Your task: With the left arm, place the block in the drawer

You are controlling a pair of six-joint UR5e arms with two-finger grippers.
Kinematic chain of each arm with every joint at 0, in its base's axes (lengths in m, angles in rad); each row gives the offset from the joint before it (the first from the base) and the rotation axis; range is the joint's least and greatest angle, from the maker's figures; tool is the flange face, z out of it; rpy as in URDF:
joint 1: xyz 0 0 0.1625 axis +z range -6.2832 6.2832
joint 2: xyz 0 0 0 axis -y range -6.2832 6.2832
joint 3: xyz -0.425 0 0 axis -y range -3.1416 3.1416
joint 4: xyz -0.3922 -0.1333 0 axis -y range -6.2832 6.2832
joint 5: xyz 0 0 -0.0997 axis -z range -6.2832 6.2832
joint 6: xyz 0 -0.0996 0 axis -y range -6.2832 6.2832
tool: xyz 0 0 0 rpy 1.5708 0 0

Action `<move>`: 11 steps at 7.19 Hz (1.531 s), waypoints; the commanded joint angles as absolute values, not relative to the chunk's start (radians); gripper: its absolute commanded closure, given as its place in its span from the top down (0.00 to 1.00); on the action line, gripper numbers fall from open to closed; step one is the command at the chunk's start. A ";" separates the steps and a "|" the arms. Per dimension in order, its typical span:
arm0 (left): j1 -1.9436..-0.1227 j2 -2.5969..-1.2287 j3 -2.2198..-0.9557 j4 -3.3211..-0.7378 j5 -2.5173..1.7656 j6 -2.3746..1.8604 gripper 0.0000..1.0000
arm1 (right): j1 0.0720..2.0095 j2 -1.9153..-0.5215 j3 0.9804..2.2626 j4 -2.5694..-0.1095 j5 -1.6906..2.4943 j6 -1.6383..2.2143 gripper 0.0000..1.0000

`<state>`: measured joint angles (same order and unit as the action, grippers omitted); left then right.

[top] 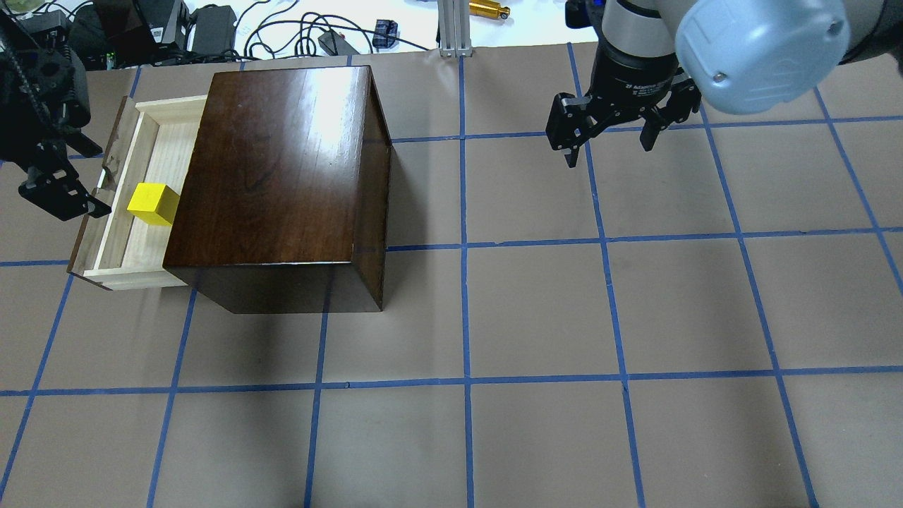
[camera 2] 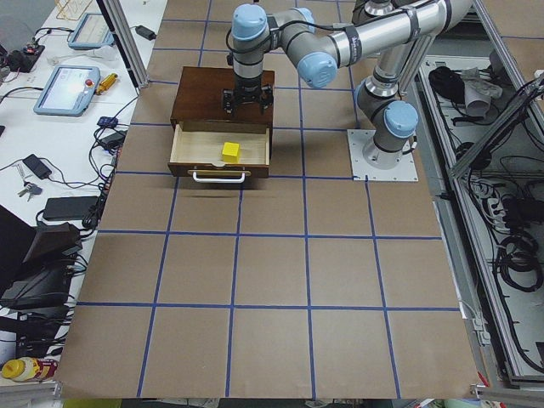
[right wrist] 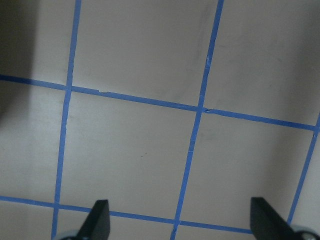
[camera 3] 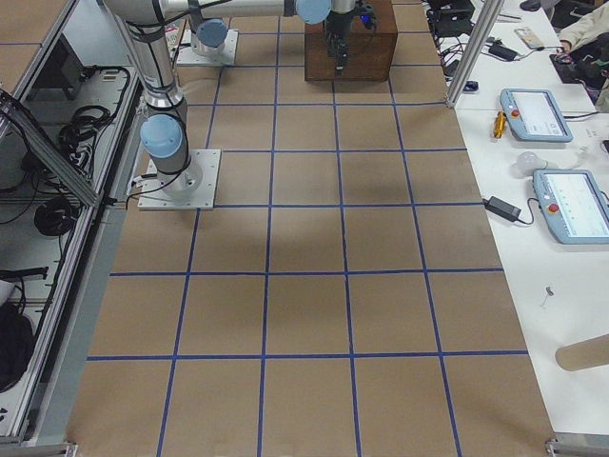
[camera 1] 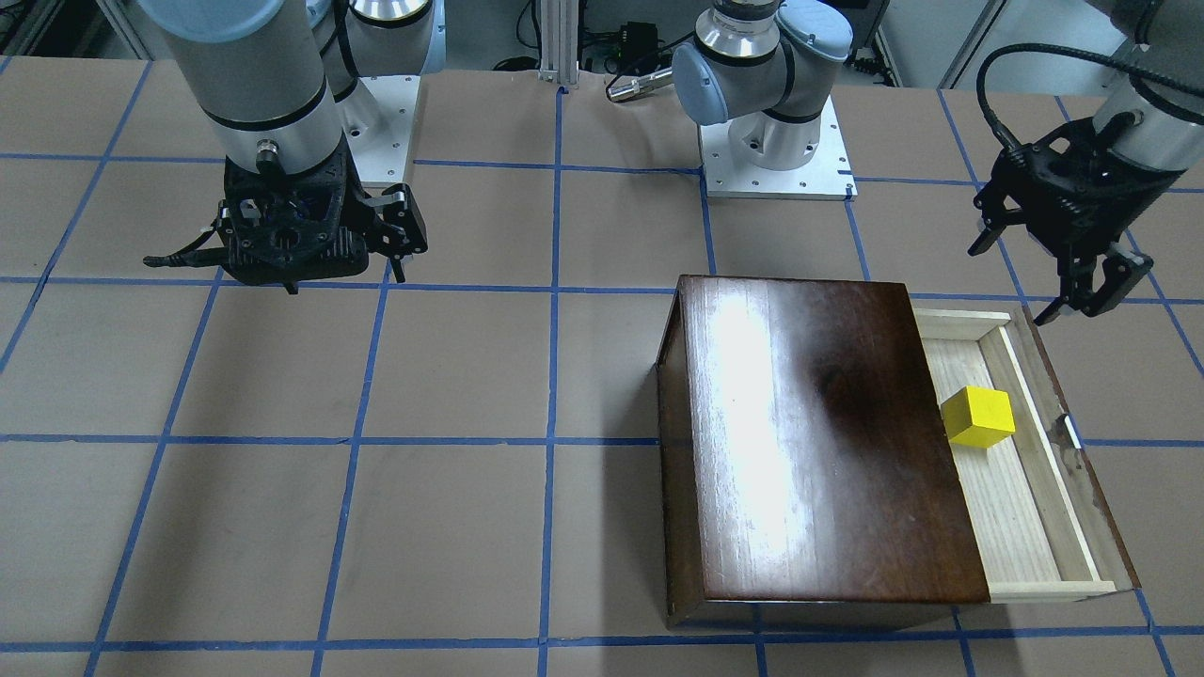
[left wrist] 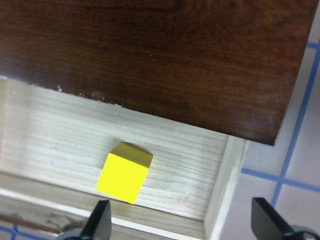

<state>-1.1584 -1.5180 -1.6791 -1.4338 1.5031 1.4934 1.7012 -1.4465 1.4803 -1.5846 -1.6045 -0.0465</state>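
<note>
Hovering over the open drawer (left wrist: 50, 130): my left pincer (left wrist: 182, 225), fingers apart, empty. The block (left wrist: 124, 175): sits on the drawer floor, near the box (left wrist: 150, 60). Next, I judge: move sideways, away from the drawer.

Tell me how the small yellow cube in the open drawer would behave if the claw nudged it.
The small yellow cube would probably slide, not roll: it sits flat on the smooth pale-wood drawer. Crisp edges suggest it is rigid.

Nothing legible — white print (top: 635, 88) on the right claw (top: 609, 149) is too small.
</note>
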 commanded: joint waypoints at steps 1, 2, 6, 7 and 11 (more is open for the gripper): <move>-1.192 -1.476 -1.672 -1.443 1.460 1.097 1.00 | 1.701 -1.447 1.480 -1.585 -1.605 -0.048 1.00; -1.239 -1.480 -1.669 -1.430 1.468 0.877 1.00 | 1.701 -1.447 1.480 -1.585 -1.605 -0.046 1.00; -1.495 -1.496 -1.658 -1.405 1.585 0.253 1.00 | 1.701 -1.447 1.480 -1.585 -1.605 -0.046 1.00; -1.558 -1.499 -1.661 -1.407 1.586 0.098 1.00 | 1.701 -1.447 1.480 -1.585 -1.605 -0.048 1.00; -1.618 -1.500 -1.655 -1.417 1.605 -0.144 1.00 | 1.701 -1.447 1.480 -1.585 -1.605 -0.046 1.00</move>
<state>-1.6127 -1.5000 -1.6592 -1.4140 1.6038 -0.1149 1.7012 -1.4466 1.4803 -1.5846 -1.6046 -0.0461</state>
